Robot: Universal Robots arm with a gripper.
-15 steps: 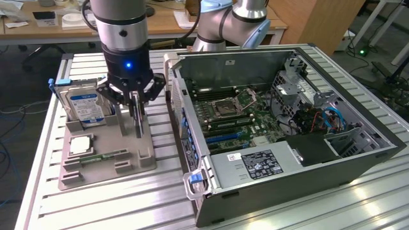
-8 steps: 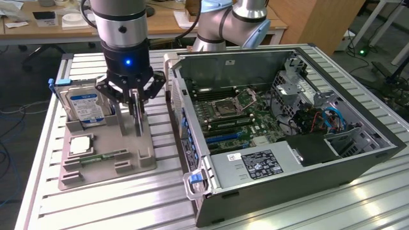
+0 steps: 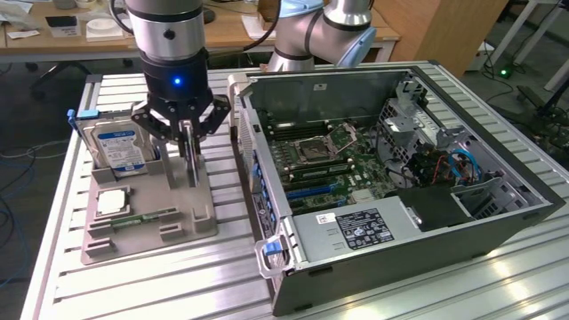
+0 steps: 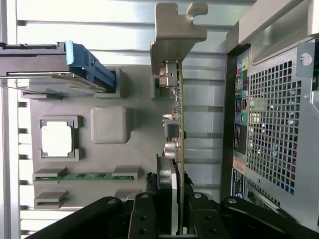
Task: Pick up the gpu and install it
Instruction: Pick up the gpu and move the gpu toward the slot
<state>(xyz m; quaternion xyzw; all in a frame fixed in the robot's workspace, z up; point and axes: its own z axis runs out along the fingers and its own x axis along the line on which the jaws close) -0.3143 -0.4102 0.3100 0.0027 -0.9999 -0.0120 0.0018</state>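
The gpu [image 3: 190, 155] is a thin card standing on edge over the grey holder tray [image 3: 191, 230], at the exterior view's left of the open computer case [image 3: 356, 230]. My gripper [image 3: 188, 133] comes down from above and is shut on the card's upper edge. In the wrist view the gpu [image 4: 178, 124] runs edge-on, with its green board, small connectors and silver end bracket [image 4: 175, 30] at the far end. The gripper [image 4: 172, 219] has a black finger [image 4: 144, 219] pressed to each face. Whether the card's lower edge still rests in the tray cannot be told.
On the tray stand a silver hard drive [image 3: 120, 150] with a blue label, a square processor chip [image 3: 113, 200] and a narrow green memory stick [image 3: 146, 217]. The case lies open with its motherboard [image 3: 324, 167] exposed. Its perforated rear wall [image 4: 274, 124] is close beside the card.
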